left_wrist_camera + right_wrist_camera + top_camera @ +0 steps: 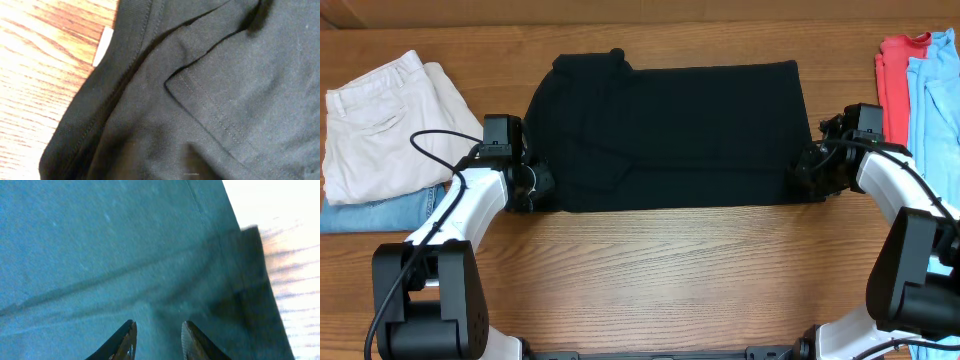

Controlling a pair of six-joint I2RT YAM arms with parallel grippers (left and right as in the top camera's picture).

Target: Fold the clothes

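Observation:
The clothes, a black shirt [680, 130], lie folded into a wide rectangle at the middle back of the wooden table [660, 270]. My left gripper [535, 185] sits at the shirt's lower left corner. In the left wrist view black fabric [225, 90] with stitched hems and a small white tag [103, 46] fills most of the frame. The left gripper [167, 162] is a blur at the bottom edge, its gap unreadable. My right gripper [807, 175] is at the lower right corner. In its wrist view the gripper [159, 330] stands open just over the flat shirt [125, 255], near its edge.
Cream-white trousers [385, 120] lie on blue jeans [380, 210] at the far left. A red garment [895, 80] and a light blue one [935, 100] lie at the far right. Bare wood [290, 240] runs beside the shirt's right edge.

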